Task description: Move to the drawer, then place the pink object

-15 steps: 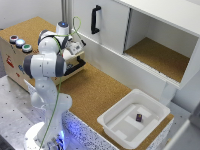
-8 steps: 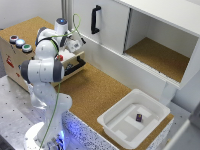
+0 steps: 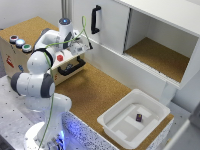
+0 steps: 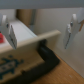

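Wood drawer (image 3: 75, 62) w/ black bar handle (image 4: 48, 59) sits just below gripper (image 4: 40, 30); jaws spread wide, nothing between them. Pink obj visible in both views. Drawer looks stiff, light; take hold at handle's mid-bar.

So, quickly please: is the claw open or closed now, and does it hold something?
Claw: open, fingers spread apart, nothing between them; it hangs above the light-wood drawer's black bar handle.

White cabinet (image 3: 150, 30), cork counter (image 3: 95, 92), soft light.
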`<state>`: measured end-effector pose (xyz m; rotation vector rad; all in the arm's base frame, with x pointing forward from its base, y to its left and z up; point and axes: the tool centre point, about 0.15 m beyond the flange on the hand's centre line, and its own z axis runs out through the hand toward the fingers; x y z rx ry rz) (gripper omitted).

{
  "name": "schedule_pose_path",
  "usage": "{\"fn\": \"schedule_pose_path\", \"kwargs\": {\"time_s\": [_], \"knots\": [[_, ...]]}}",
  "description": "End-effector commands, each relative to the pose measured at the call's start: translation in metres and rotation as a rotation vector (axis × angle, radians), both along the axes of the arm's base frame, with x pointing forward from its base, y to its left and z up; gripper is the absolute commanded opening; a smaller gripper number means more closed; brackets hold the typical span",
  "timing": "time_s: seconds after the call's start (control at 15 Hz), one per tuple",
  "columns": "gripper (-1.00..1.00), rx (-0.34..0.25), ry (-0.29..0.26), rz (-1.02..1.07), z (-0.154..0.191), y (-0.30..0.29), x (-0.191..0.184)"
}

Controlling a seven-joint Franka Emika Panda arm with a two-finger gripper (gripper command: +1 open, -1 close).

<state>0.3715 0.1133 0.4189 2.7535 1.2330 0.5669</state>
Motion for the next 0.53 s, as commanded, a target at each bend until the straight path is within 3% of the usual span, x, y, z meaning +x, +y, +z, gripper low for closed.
{"fn": "schedule_pose_path", "kwargs": {"time_s": [0.0, 0.47], "knots": [[1.0, 0.009, -0.005, -0.285, -0.029, -0.112, 0.036], [1.0, 0.025, 0.061, -0.618, -0.066, -0.263, 0.045]]}}
